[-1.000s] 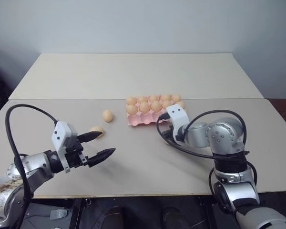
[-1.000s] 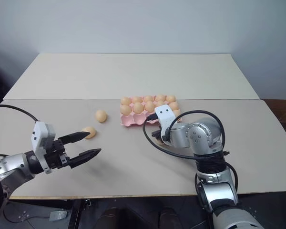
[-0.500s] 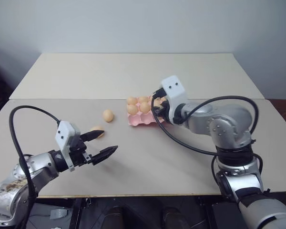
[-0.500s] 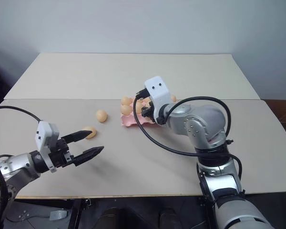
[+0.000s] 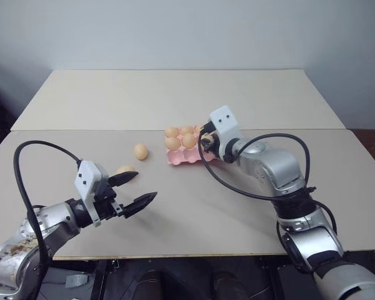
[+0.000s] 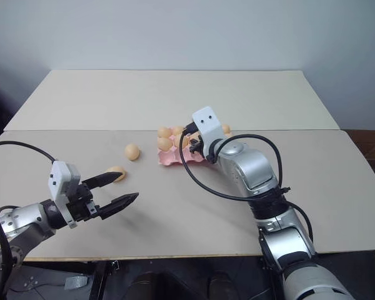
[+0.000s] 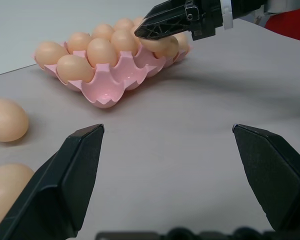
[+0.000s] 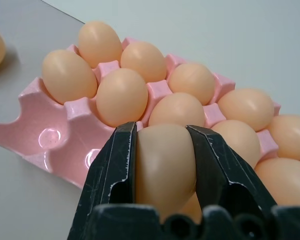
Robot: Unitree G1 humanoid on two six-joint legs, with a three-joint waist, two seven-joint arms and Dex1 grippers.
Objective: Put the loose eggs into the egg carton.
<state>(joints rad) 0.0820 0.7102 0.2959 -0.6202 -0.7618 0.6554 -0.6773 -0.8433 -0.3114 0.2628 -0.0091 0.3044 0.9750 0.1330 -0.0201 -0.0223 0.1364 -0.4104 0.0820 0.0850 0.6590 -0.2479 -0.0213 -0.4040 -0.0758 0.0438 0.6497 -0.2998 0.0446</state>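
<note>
1. Setting: a pale beige worktop (image 5: pixel 175 94), made of two boards with a seam across it, stands against a plain grey wall.
2. The pink egg carton (image 8: pixel 50 137) lies near the middle of the worktop, just in front of the seam. Most cups are filled; at least two cups in the front row at its left end are empty.
3. Right claw (image 8: pixel 165 165): closed on a tan egg (image 8: pixel 165 167), clamped between its two black fingers. It hangs over the front row of the carton, near the empty cups.
4. Left claw (image 5: pixel 132 190): spread wide and holding nothing, low over the worktop, well apart from the carton.
5. Two loose eggs remain on the worktop: one (image 5: pixel 141 151) to the left of the carton, the other (image 5: pixel 124 170) just beside the left claw's far finger.
6. Step in hand, as judged: placing the held egg.
7. Next move, as judged: line the egg up over an empty cup, lower it and release gently. The neighbouring eggs sit close, so clearance is tight.
</note>
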